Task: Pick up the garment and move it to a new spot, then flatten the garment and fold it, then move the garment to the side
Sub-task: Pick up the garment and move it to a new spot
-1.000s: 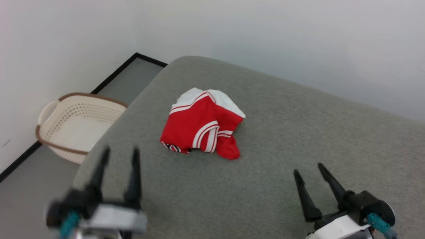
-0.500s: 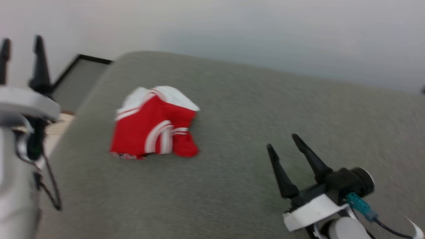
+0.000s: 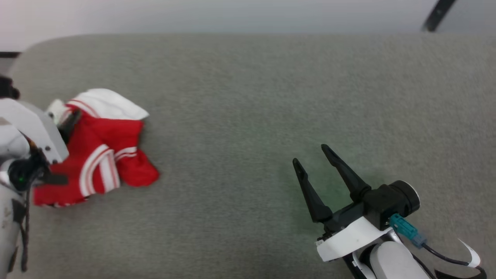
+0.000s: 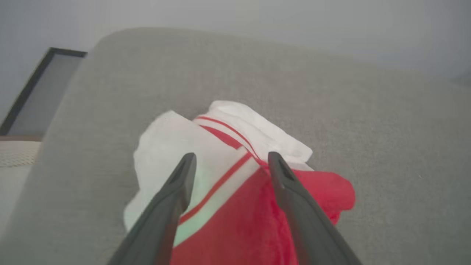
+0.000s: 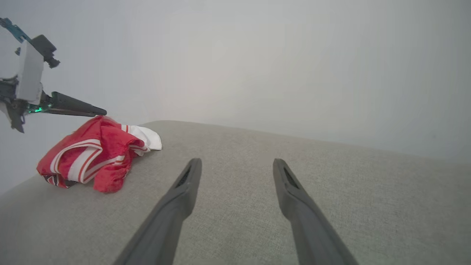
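Lying outside an apparent basket [image 4: 18, 156]: the garment [image 3: 100, 155].

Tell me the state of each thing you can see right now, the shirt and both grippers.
red shirt, crumpled in a heap on the grey cushion, not flattened or folded.
left gripper, open, fingers straddling the top of the heap; contact unclear.
right gripper, open, empty, over the cushion, apart from the heap.

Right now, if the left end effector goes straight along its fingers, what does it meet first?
Probably the crumpled red soft-fabric shirt with white sleeves: the open left end effector frames its striped top. Depth is unclear; it might skim over it.
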Controlling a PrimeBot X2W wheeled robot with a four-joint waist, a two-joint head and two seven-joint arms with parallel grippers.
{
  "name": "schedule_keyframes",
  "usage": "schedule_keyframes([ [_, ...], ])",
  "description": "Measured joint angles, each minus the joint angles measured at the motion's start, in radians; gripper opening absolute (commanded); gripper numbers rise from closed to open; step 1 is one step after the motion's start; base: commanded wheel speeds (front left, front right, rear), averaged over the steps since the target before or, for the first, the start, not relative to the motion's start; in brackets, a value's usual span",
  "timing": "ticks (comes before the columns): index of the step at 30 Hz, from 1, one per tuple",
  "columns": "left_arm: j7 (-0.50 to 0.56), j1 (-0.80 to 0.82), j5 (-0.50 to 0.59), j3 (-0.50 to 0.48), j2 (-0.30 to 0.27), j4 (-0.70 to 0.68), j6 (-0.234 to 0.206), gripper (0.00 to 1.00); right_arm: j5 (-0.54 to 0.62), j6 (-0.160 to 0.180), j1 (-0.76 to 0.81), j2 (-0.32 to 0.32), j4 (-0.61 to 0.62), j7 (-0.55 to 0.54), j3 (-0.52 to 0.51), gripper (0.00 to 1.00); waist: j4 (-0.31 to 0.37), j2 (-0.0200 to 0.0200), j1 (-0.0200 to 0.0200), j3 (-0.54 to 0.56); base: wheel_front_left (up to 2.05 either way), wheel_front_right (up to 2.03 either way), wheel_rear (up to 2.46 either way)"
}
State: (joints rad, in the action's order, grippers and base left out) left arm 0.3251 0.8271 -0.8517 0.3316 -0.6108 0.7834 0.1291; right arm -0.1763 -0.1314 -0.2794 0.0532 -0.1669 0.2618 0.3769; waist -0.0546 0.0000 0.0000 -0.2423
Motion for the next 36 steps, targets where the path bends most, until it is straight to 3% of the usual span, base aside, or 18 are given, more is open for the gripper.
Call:
schedule_keyframes([
  [5,0.126,-0.022,-0.113,0.088,-0.052,-0.009,0.0,1.0,0.0,0.0,-0.015,-0.001,0.014,0.0,0.007,1.0,0.037,0.0,0.0,-0.047,0.0,0.0,0.0],
  [21,0.189,-0.01,-0.256,0.19,-0.111,0.058,0.0,1.0,0.013,0.0,-0.041,-0.002,0.042,0.0,0.024,1.0,0.135,0.0,0.0,-0.147,0.0,0.0,0.0],
  [22,0.199,-0.01,-0.264,0.198,-0.117,0.054,0.0,0.41,0.013,0.0,-0.04,-0.002,0.043,0.0,0.024,1.0,0.14,0.0,0.0,-0.148,0.0,0.0,0.0],
  [23,0.204,-0.01,-0.27,0.205,-0.124,0.051,-0.001,0.0,0.012,0.0,-0.039,-0.002,0.044,0.0,0.024,1.0,0.144,0.0,0.0,-0.148,0.0,0.0,0.0],
  [27,0.136,-0.016,-0.264,0.232,-0.128,0.053,-0.001,0.0,0.009,0.0,-0.036,-0.002,0.047,0.0,0.021,1.0,0.15,0.0,-0.0001,-0.137,0.0,0.0,0.0],
  [36,-0.208,0.002,-0.148,0.3,-0.093,0.037,0.0,0.0,-0.001,0.0,0.001,-0.002,0.044,0.0,-0.037,1.0,0.148,0.0,0.0,-0.066,0.0,0.0,0.0],
])
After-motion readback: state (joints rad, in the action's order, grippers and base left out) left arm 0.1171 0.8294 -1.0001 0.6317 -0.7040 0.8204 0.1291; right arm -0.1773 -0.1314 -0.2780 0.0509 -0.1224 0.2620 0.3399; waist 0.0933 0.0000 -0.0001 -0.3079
